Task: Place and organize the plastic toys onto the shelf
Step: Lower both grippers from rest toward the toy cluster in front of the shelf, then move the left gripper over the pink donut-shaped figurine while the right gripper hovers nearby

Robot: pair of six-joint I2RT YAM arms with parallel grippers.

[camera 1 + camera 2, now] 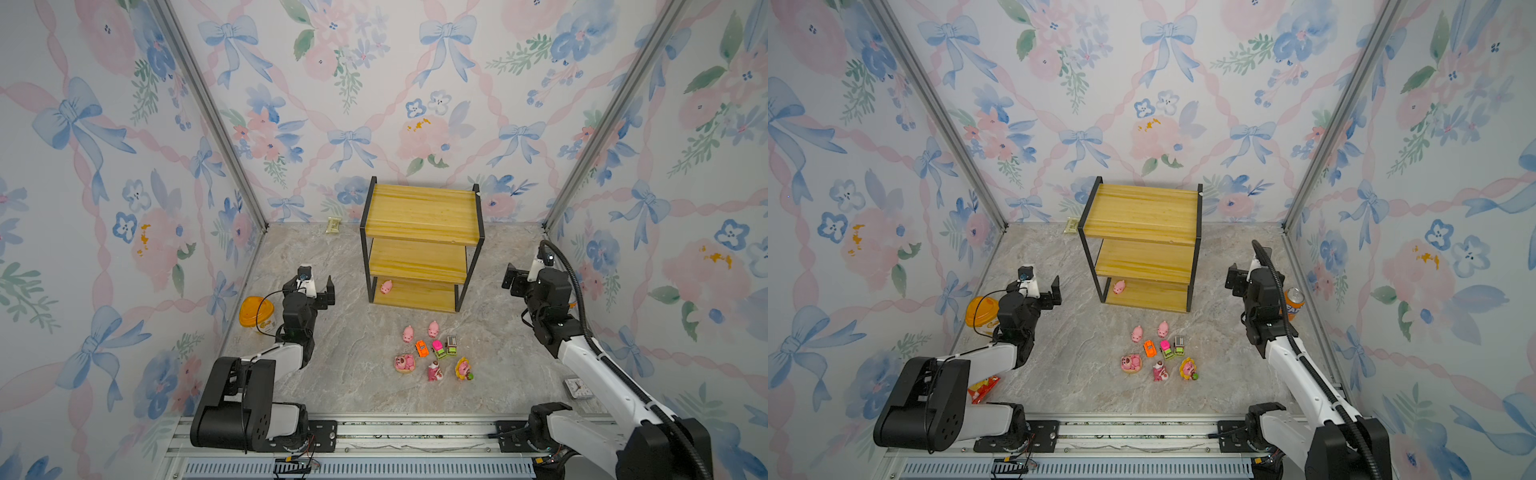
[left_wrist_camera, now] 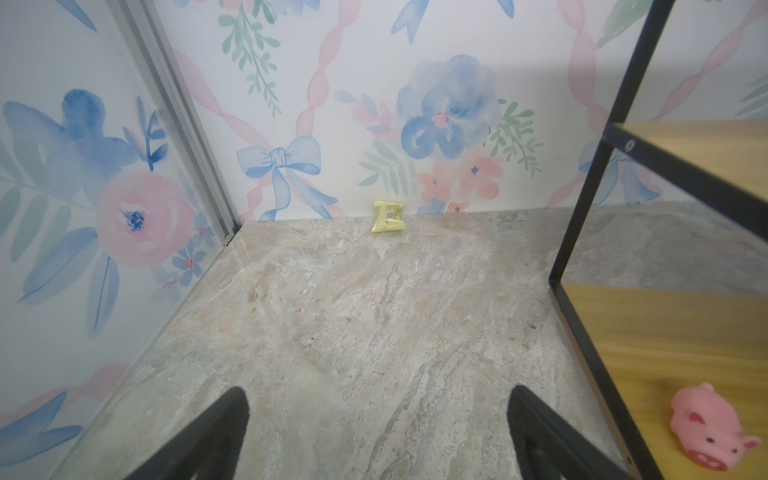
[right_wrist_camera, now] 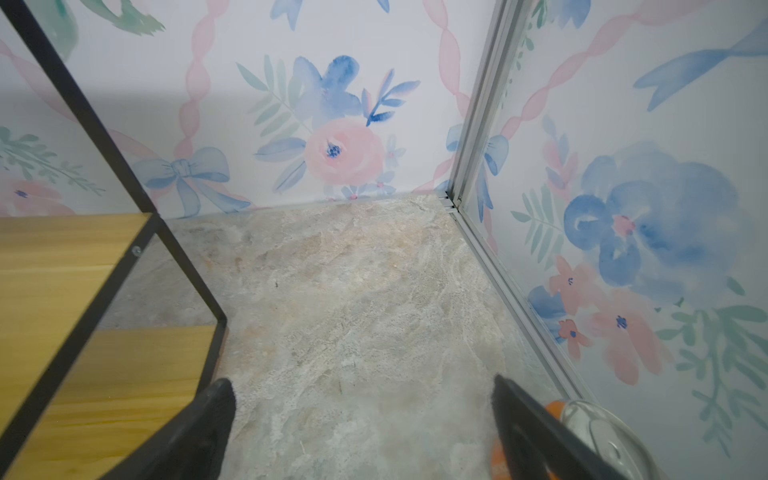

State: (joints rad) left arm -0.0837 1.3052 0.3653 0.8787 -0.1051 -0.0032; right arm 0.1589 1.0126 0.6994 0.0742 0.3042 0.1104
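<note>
Tapered black jaws, veined stone tabletop, rounded pig

Behind one right finger, the orange can is half hidden and cut by the picture edge. Well ahead of the left fingers, the print on the yellow packet is too small to read.

Yellow shelf, black frame; pink pig; floral wall.
</note>
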